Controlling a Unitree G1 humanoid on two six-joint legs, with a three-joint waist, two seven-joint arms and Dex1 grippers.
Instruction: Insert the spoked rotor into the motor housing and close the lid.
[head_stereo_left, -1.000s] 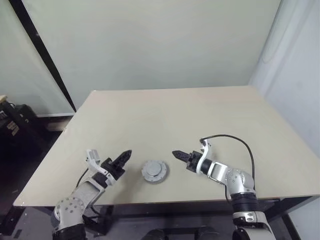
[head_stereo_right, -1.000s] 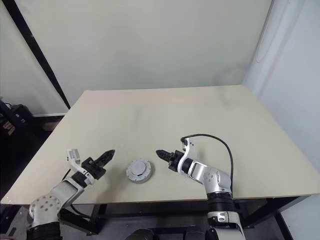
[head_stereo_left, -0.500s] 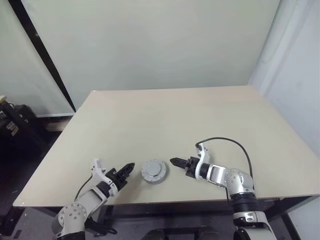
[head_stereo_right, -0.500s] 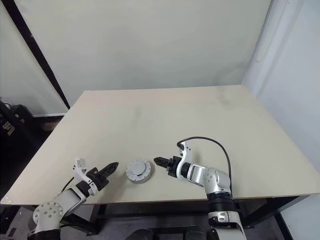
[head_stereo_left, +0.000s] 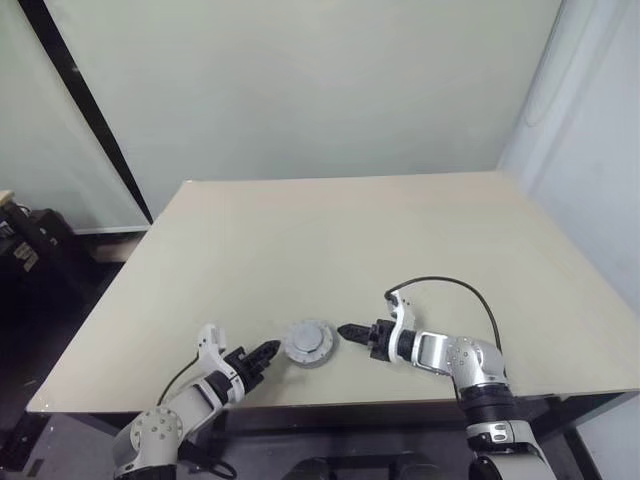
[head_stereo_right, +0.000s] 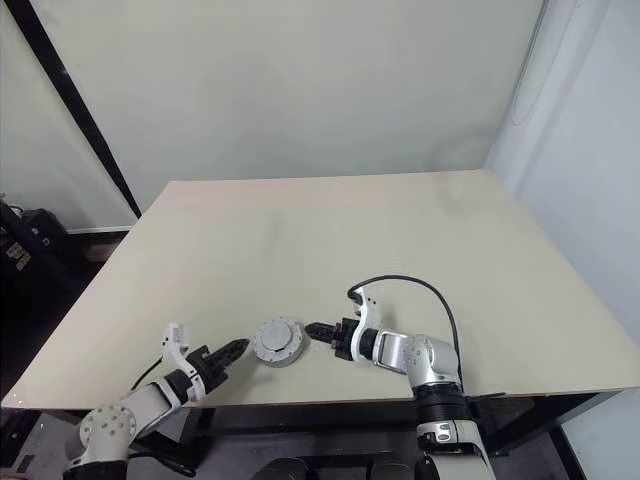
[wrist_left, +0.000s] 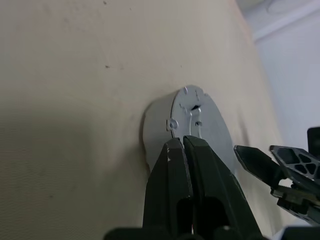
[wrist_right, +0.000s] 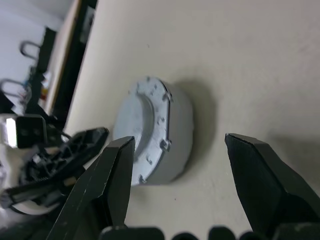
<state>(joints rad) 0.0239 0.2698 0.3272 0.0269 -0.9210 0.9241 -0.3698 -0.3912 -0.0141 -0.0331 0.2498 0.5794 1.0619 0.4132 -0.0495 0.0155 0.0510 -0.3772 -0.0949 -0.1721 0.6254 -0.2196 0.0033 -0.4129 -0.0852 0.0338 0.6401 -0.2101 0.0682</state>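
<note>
left gripper (head_stereo_left: 268, 350): our jaws pressed together, tip just beside the lid | lid (head_stereo_left: 309, 342): seated on the motor housing (wrist_right: 181, 134), near the table's (head_stereo_left: 330, 240) front edge | right gripper (head_stereo_left: 348, 331): jaws spread wide, empty | risk: we nudge the assembly sideways, skewing the lid

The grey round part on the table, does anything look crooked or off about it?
Nothing stands out. The grey round part sits flat on the table with its lid seated level, no gap showing. No spills or loose pieces show around it.
</note>
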